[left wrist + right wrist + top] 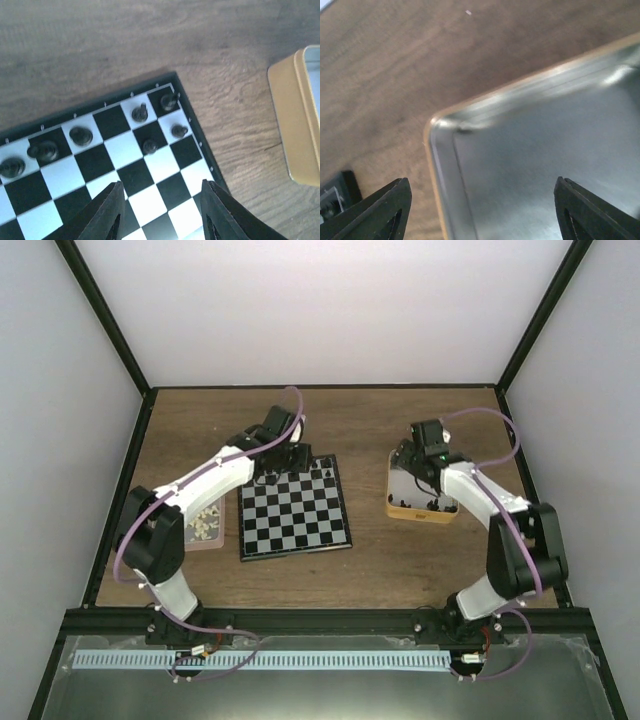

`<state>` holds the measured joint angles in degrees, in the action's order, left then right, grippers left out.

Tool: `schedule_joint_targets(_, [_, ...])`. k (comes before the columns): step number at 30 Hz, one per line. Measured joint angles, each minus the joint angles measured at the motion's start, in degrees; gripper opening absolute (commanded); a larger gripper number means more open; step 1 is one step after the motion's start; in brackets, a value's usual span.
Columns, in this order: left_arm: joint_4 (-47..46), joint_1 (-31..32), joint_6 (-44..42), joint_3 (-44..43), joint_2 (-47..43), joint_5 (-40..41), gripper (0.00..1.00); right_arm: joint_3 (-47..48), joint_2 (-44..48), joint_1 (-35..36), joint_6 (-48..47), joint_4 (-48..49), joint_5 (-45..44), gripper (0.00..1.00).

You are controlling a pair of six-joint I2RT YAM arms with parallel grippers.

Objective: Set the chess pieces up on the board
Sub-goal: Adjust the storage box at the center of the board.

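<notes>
where the left gripper (161,202) hangs over the far rows of the board (150,175), its jaws stand partly apart with nothing between them. 7 black pieces (140,113) sit on squares ahead of it, 4 of them crowded by the board's far right corner, 1 just inside the rim. the right gripper (482,210) is over a corner of the tin (437,150), jaws wide and holding nothing, while a strip of bare table (370,510) separates the board's right edge from the tin and a tray (208,525) lies near its left edge.
</notes>
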<state>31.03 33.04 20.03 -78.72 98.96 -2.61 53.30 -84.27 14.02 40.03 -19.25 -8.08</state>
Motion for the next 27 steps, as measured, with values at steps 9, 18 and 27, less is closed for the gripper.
schedule_joint_targets(9, [-1.97, 0.02, 1.81, 7.76, -6.23, -0.94, 0.45, 13.75, -17.09, -2.21, 10.86, 0.13, -1.77, 0.73])
schedule_joint_targets(18, [-2.62, 0.00, 2.08, 10.60, -10.47, -1.31, 0.45, 16.76, -23.96, -5.27, 14.78, 0.22, -2.40, 0.54])
schedule_joint_targets(27, [-2.95, 0.00, 2.05, 11.15, -10.75, -1.33, 0.45, 14.29, -22.95, -5.25, 9.20, 4.48, 0.81, 0.39])
